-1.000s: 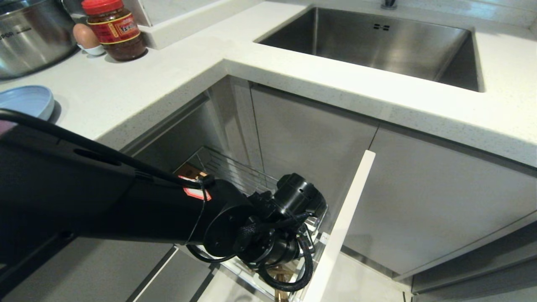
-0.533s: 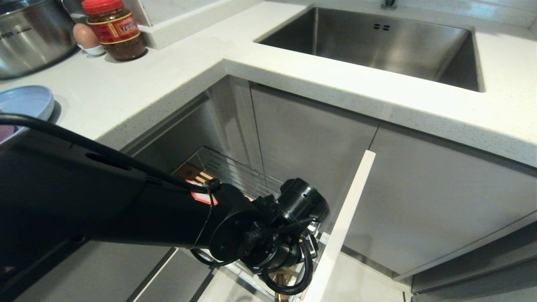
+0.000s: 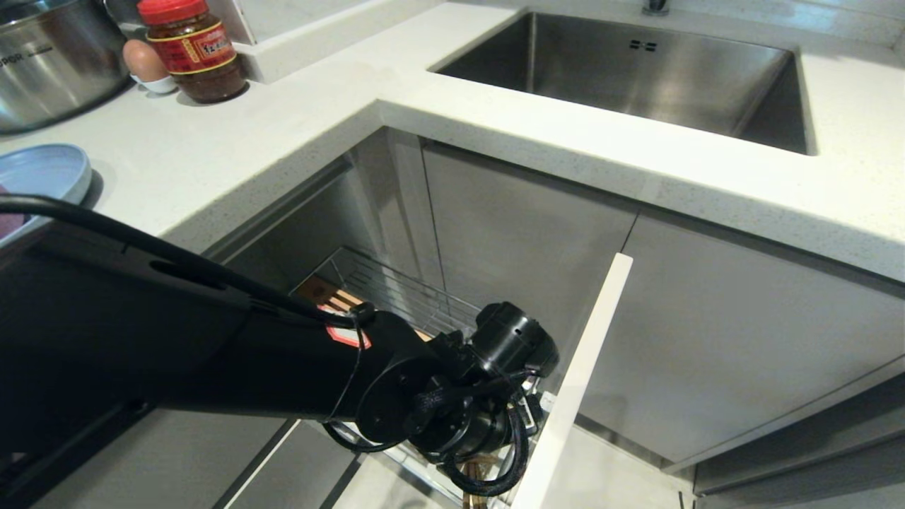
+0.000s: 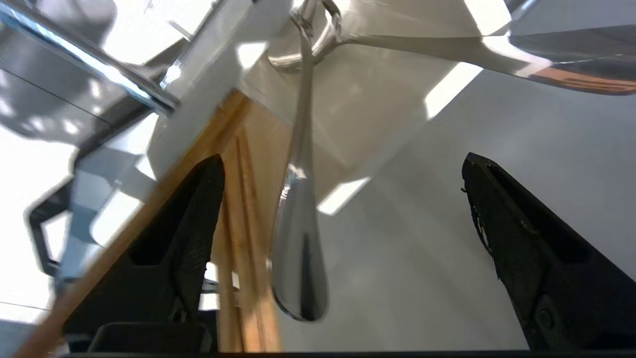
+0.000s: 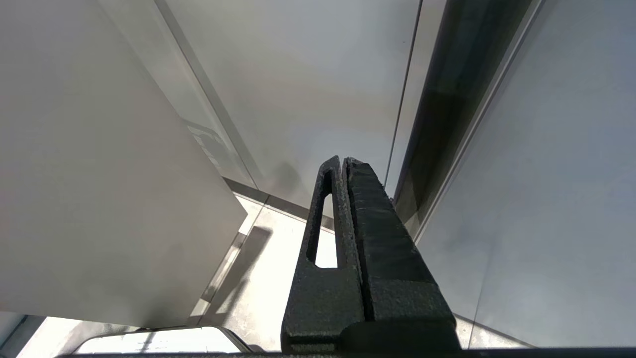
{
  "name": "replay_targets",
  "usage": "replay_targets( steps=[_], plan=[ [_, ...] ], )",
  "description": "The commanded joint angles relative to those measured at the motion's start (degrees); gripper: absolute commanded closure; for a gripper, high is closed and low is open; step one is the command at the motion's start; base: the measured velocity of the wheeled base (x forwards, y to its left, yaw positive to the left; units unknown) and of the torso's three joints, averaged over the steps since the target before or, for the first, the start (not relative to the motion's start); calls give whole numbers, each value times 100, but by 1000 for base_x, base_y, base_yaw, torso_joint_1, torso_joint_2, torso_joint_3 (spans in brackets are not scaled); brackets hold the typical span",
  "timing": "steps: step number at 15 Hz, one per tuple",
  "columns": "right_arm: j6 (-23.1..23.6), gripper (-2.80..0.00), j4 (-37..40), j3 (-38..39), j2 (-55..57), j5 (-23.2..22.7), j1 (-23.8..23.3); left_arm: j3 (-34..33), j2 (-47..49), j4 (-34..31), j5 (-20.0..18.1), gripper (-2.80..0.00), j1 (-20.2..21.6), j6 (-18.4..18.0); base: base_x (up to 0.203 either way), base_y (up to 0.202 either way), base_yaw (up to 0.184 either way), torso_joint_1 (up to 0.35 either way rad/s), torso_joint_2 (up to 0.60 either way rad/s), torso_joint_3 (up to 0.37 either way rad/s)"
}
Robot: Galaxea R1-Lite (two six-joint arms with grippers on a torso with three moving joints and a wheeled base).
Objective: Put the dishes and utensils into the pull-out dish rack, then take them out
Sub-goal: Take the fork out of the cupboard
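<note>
Low over fork (image 4: 300,233), left hand (image 4: 343,174) spread wide

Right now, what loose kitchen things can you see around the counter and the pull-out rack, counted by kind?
Plate, light blue: 1
Steel pot: 1
Red-lidded jar: 1
Egg: 1
Fork, silver: 1
Chopsticks, wooden: 1 pair
Total: 6

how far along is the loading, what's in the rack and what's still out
Done: the chopsticks and the fork stand in the pull-out dish rack.
In hand: nothing; the left gripper is open around the fork's handle, not gripping. The right gripper is shut, parked by the cabinets.
Left: the plate lies on the counter; then unloading.
</note>
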State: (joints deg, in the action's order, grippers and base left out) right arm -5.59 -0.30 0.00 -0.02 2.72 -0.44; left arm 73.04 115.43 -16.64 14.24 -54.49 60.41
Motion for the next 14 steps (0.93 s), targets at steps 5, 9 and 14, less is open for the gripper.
replay_targets(
  steps=[5,9,14],
  plan=[
    [-4,0,-5,0,-19,1,0,17,6,12,-18,-280,-44,101,0,0,0,0,0,0],
    [-4,0,-5,0,-24,1,0,17,14,3,-18,-280,-44,147,0,0,0,0,0,0],
    [-4,0,-5,0,-24,1,0,17,32,-6,-18,0,-69,147,0,0,0,0,0,0]
  ],
)
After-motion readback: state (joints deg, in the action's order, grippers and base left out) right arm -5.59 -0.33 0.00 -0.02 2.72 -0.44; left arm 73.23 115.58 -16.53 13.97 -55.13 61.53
